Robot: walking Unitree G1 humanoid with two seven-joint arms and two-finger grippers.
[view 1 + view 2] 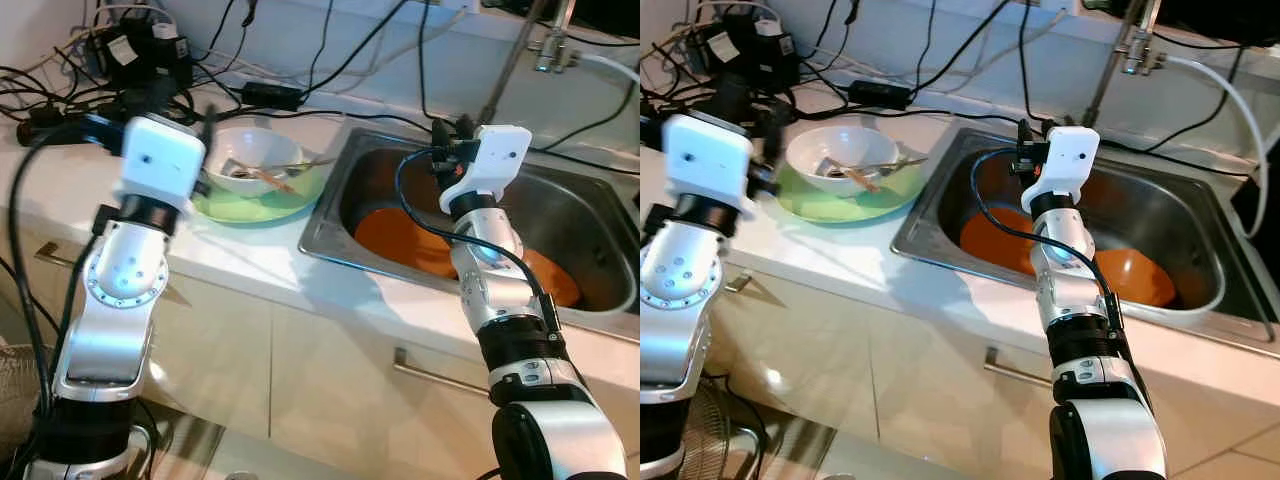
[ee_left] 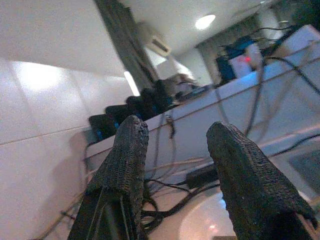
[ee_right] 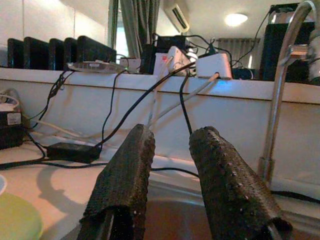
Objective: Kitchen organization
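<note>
1. The white bowl [image 1: 252, 160] with utensils sits on a green plate [image 1: 262, 205] on the bench [image 1: 240, 255], just beyond your left hand [image 2: 175, 165], which hovers open and empty.
2. Your right hand [image 3: 172, 170], open too, hangs over the sink [image 1: 1185, 235], orange dishes [image 1: 1000, 240] below it.

Tangle of black cables [image 1: 150, 90]: on the white countertop, beyond the left gripper [image 2: 175, 135].
Black rectangular power adapter [image 3: 75, 150]: ahead of the right gripper [image 3: 172, 132], toward its left.
Curved chrome tap [image 3: 280, 100]: ahead, to its right.
Metal bar cabinet handle [image 1: 430, 365]: below it.
</note>
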